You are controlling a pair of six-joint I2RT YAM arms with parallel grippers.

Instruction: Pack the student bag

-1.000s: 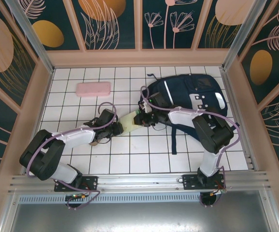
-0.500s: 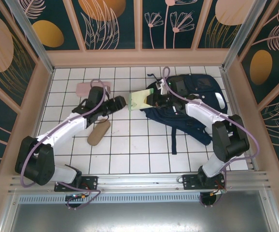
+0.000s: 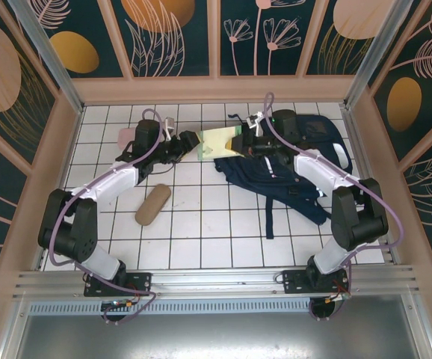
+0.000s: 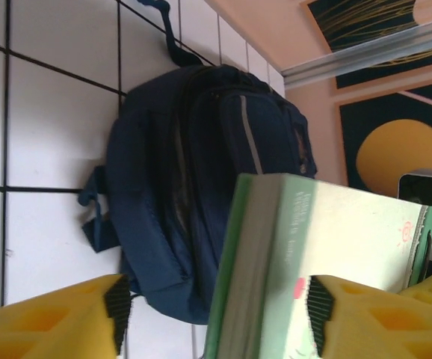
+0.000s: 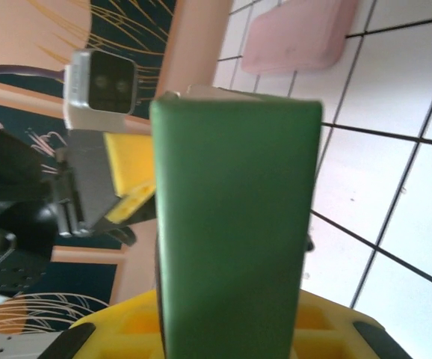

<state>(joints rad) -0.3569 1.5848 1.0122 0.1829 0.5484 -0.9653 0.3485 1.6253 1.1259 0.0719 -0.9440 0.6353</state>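
Note:
The student bag (image 3: 315, 132), a navy-blue backpack, lies at the far right of the tiled table and shows in the left wrist view as the bag (image 4: 193, 164), its straps trailing toward the near edge. A pale green book (image 3: 217, 142) hangs in the air just left of it. My right gripper (image 3: 244, 143) is shut on the book's bag-side end, the green spine (image 5: 235, 209) rising from between its yellow fingers. My left gripper (image 3: 193, 142) stands open around the book's other end: the book (image 4: 335, 239) rests against one pad (image 4: 322, 314), with a gap to the other.
A pink pencil case (image 3: 130, 134) lies at the far left, partly under my left arm, and appears as the case (image 5: 298, 37) in the right wrist view. A tan pouch (image 3: 153, 204) lies on the tiles left of centre. Wooden walls enclose the table.
Both grippers and the book rose from the middle of the table and moved to the far side beside the bag. The left jaws opened off the book. The tan pouch became visible.

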